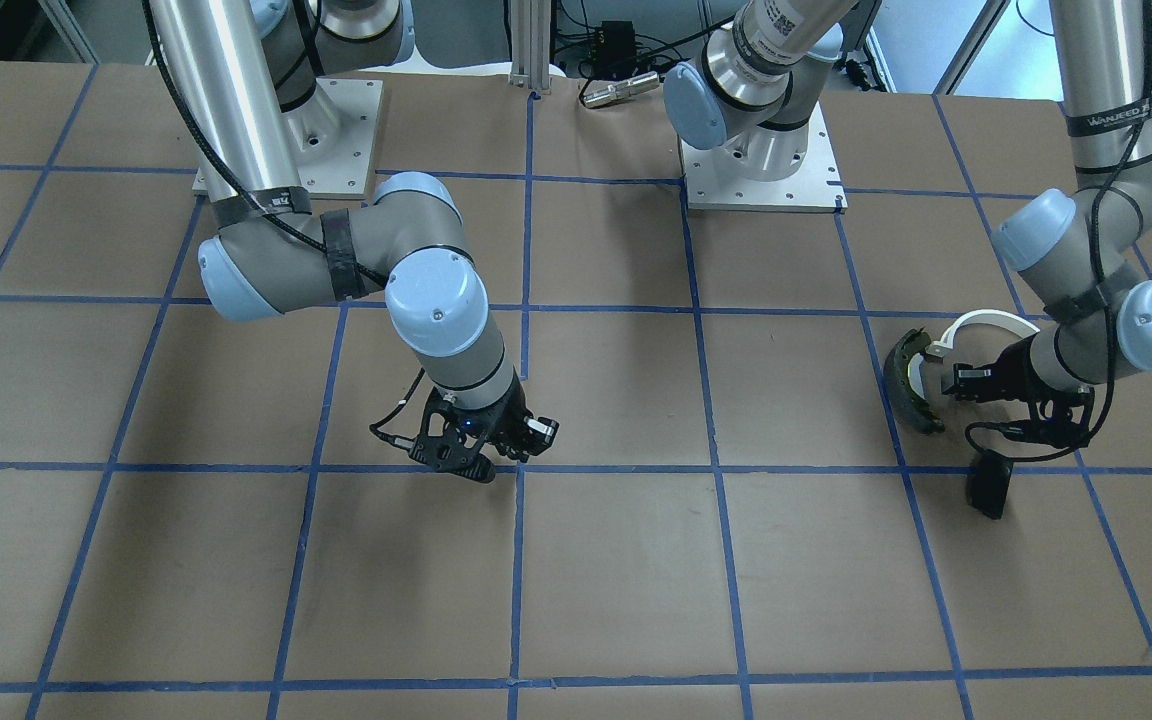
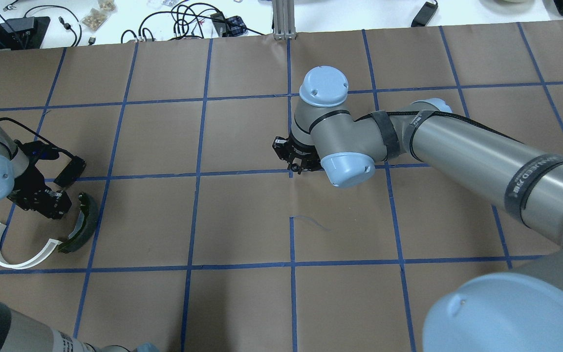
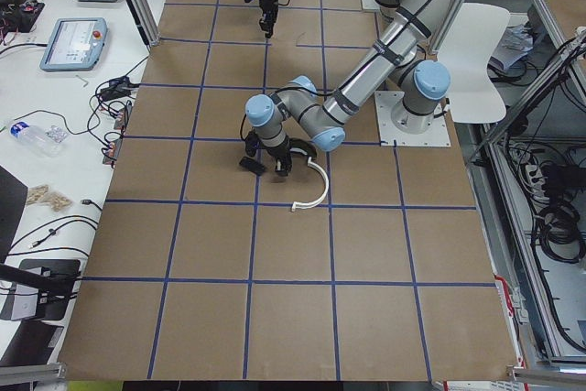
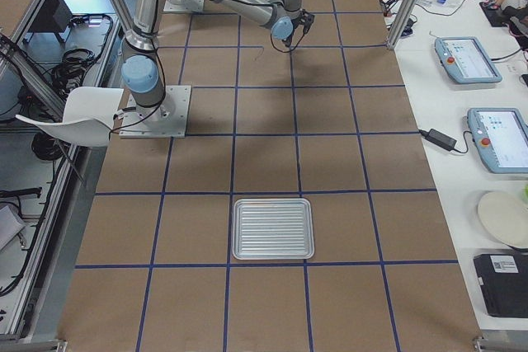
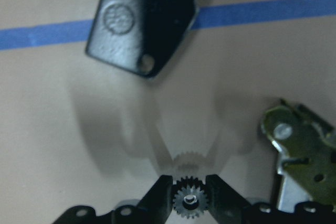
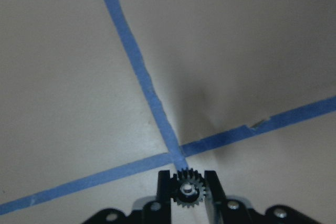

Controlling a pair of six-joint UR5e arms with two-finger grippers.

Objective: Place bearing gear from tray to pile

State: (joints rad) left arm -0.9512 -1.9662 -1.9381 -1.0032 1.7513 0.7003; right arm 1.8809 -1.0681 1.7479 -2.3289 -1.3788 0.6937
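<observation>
My left gripper [image 2: 51, 205] is shut on a small dark bearing gear [image 5: 190, 202] and holds it just above the paper, inside the pile. The pile is a dark curved brake shoe [image 2: 84, 222], a white arc piece [image 2: 11, 254] and a flat black pad [image 2: 69, 172]. In the left wrist view the pad [image 5: 147, 19] lies ahead and the brake shoe [image 5: 302, 156] is at the right. My right gripper [image 2: 291, 161] is shut on a second bearing gear [image 6: 188, 191] over a crossing of blue tape lines mid-table. The ribbed silver tray [image 4: 273, 228] shows whole only in the exterior right view, with nothing in it.
Brown paper with a blue tape grid [image 1: 716, 465] covers the table. The arm bases [image 1: 761, 170] stand at the robot's edge. Cables, tablets and small items lie on the white bench [image 4: 470, 55] along the far side.
</observation>
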